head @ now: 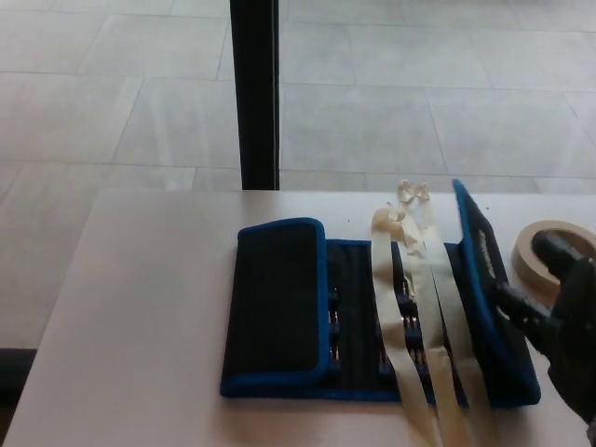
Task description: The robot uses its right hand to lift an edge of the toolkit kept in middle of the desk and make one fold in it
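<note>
Toolkit (279, 307) of black fabric with blue trim lies on a pale tabletop (140, 307), seen from the head camera, the only view. Its left flap is already folded over the middle. Its right flap (480, 270) stands raised on edge, tilted inward over the open middle section, where small tools sit in pockets. Three cream straps (419, 307) run from beyond the toolkit's far edge, across its middle, to the near edge of the picture. Right of the toolkit, the black right hand (559, 312) touches the raised flap from outside; whether its fingers grip the flap cannot be told. A tape roll (545, 244) lies on the tabletop just right of the flap. Beyond the toolkit stands a black post (254, 93) against a grey tiled floor (419, 84).
</note>
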You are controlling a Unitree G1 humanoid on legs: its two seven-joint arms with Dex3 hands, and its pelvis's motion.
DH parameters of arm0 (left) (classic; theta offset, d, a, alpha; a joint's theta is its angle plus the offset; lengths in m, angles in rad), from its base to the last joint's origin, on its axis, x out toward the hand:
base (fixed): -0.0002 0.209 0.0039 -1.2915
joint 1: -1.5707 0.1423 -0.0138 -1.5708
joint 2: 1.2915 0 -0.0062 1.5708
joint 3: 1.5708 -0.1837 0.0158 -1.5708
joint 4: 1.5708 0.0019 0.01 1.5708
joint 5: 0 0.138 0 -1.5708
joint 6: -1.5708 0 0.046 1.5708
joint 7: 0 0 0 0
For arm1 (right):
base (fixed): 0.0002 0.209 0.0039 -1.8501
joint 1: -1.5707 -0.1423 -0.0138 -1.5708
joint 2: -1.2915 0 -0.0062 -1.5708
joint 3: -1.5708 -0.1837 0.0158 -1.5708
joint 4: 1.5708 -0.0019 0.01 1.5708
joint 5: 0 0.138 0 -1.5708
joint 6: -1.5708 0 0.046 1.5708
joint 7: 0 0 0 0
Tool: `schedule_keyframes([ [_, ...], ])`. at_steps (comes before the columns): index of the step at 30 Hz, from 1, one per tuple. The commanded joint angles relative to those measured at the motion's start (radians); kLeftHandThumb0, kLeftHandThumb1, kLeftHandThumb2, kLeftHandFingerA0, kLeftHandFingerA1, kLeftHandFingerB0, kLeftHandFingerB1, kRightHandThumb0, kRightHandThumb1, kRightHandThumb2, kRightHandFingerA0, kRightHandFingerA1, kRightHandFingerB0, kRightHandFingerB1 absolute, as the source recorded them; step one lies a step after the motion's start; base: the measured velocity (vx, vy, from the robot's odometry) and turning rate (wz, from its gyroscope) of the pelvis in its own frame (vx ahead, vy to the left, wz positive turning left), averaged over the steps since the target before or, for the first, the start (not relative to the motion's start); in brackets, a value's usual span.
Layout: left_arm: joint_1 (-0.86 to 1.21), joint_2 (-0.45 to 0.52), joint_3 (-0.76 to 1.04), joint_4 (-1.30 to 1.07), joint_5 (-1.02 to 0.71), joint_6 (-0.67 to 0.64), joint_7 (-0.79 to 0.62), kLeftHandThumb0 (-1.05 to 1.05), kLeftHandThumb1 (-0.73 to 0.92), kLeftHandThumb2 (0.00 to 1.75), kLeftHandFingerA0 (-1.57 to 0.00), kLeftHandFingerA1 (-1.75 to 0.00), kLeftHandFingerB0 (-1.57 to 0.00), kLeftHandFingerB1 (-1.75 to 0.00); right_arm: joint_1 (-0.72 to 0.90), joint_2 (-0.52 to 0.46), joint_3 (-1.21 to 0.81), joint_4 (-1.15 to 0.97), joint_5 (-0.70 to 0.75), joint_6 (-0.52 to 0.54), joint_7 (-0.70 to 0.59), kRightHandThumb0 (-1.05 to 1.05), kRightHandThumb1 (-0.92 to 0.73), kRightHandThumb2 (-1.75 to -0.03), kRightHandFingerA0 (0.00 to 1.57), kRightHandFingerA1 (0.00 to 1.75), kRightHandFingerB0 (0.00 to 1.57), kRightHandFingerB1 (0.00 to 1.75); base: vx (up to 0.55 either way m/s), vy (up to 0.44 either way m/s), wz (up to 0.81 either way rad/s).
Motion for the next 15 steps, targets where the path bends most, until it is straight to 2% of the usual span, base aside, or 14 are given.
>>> schedule_keyframes([
  [1,-0.003,0.029,-0.005,0.002,-0.001,0.008,0.009,-0.94,0.91,0.90,-0.42,-0.54,-0.28,-0.42,0.024,-0.116,0.052,0.139,-0.129,0.031,0.070,-0.64,-0.87,-0.66,0.38,0.58,0.28,0.45,0.00,0.000,0.00],
  [4,-0.012,0.032,0.001,0.004,-0.011,0.014,0.007,-0.91,0.92,0.87,-0.42,-0.54,-0.30,-0.43,0.014,-0.137,0.063,0.201,-0.158,0.014,0.065,-0.65,-0.86,-0.66,0.38,0.57,0.29,0.46,0.00,0.000,0.00],
  [7,-0.015,0.031,-0.006,-0.011,-0.003,0.019,0.021,-0.91,0.92,0.91,-0.45,-0.55,-0.28,-0.41,-0.008,-0.170,0.108,0.309,-0.237,-0.031,0.058,-0.63,-0.90,-0.66,0.38,0.55,0.25,0.43,0.00,0.000,0.00],
  [12,-0.008,0.032,-0.014,-0.027,0.002,0.023,0.013,-0.95,0.91,0.91,-0.43,-0.54,-0.28,-0.43,-0.031,-0.198,0.174,0.392,-0.304,-0.057,0.056,-0.65,-0.85,-0.67,0.42,0.56,0.27,0.43,0.00,0.000,0.00],
  [14,-0.007,0.033,-0.011,-0.027,-0.001,0.019,0.010,-0.95,0.92,0.89,-0.44,-0.56,-0.30,-0.46,-0.064,-0.212,0.237,0.452,-0.362,-0.059,0.051,-0.64,-0.90,-0.66,0.45,0.57,0.33,0.46,0.00,0.000,0.00],
  [15,-0.006,0.033,-0.009,-0.029,-0.003,0.021,0.010,-0.96,0.91,0.89,-0.45,-0.58,-0.30,-0.46,-0.067,-0.213,0.244,0.458,-0.367,-0.056,0.049,-0.58,-0.70,-1.11,0.46,0.68,0.21,0.53,0.00,0.000,0.00],
])
